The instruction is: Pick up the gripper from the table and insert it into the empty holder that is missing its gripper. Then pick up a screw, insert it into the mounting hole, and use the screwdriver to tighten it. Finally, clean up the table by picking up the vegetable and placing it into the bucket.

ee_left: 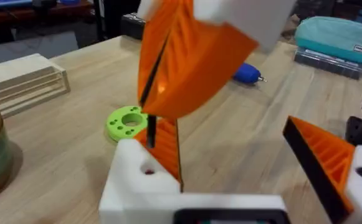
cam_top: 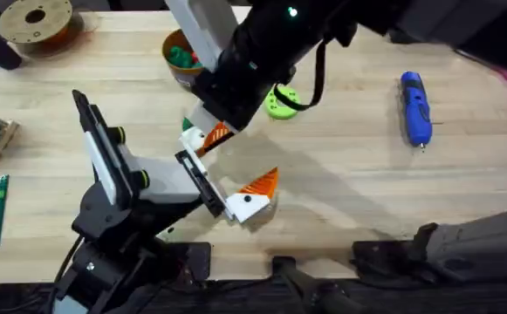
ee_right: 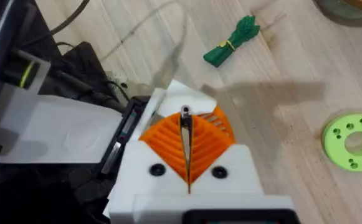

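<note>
I am clenching my right gripper (ee_right: 185, 146) on what I take for the screw (ee_right: 185, 114), which is light, stiff and likely slippery, gripping its shank just above the holder (ee_left: 137, 180) of my left gripper (cam_top: 240, 159), whose fingers are spread apart.

The worktop (cam_top: 349, 113) is evenly and brightly lit from above, and a broad soft shadow is cast on it under the right arm (cam_top: 262, 52), which is seen large, dark and blurred close under the overhead camera. In the left wrist view the right hand (ee_left: 168, 68) is rendered out of focus and smeared, while the lime-green ring (ee_left: 128, 122) behind it is held fairly sharp. In the right wrist view a diffuse grey shadow is thrown across the wood near the vegetable (ee_right: 232, 40), and no strong glare is produced on the matte surface.
</note>
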`<state>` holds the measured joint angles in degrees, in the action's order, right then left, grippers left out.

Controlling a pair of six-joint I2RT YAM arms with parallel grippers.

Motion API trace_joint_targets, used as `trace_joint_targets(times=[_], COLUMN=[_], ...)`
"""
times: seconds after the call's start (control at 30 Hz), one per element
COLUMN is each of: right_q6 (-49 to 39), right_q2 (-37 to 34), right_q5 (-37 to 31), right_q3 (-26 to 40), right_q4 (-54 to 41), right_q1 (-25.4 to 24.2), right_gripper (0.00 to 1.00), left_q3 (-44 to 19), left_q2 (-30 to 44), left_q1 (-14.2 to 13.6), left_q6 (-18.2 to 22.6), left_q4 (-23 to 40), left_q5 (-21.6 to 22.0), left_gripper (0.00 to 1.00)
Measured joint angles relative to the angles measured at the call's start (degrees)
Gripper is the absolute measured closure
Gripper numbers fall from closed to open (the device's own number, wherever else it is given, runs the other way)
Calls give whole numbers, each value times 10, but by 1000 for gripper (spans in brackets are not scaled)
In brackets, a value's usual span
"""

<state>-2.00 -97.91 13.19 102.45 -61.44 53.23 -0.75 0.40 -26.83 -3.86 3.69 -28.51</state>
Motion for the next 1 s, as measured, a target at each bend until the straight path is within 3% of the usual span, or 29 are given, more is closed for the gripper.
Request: trace_joint_targets(times=[1.0], right_q6=[-2], right_q2=[-31], right_q5=[11], right_q3=[2], right_q4=[-1], right_q1=[2], right_gripper=[994], left_q3=[0], left_q2=[0], left_q1=[0], left_q6=[-5], left_q4=[1], left_q5=[0], left_gripper=[14])
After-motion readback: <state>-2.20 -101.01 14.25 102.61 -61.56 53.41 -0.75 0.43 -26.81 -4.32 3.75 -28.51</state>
